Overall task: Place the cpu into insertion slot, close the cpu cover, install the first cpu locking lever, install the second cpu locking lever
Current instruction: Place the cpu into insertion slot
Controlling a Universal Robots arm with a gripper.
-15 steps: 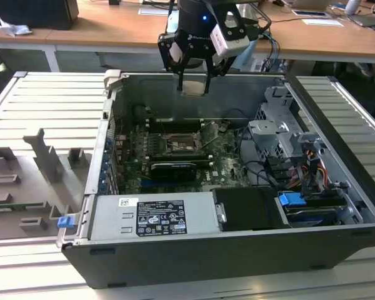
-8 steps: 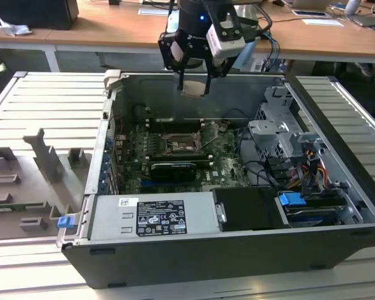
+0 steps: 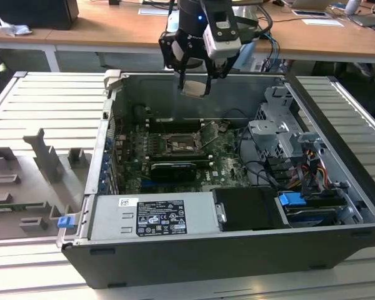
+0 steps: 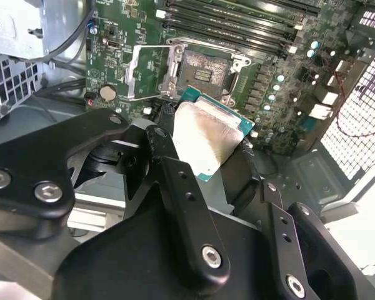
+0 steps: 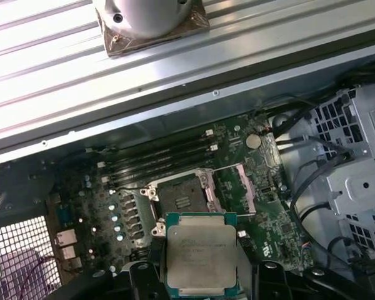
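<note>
One lettered cpu (image 5: 201, 253) in hand (image 3: 195, 84)

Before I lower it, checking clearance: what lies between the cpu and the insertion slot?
Nothing; the exterior view shows bare air between the cpu and insertion slot.

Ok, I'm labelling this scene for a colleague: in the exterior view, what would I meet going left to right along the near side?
Grey moulded tray → small blue clip → power supply box with a white label → black cover → blue tab by the drive bay.
</note>
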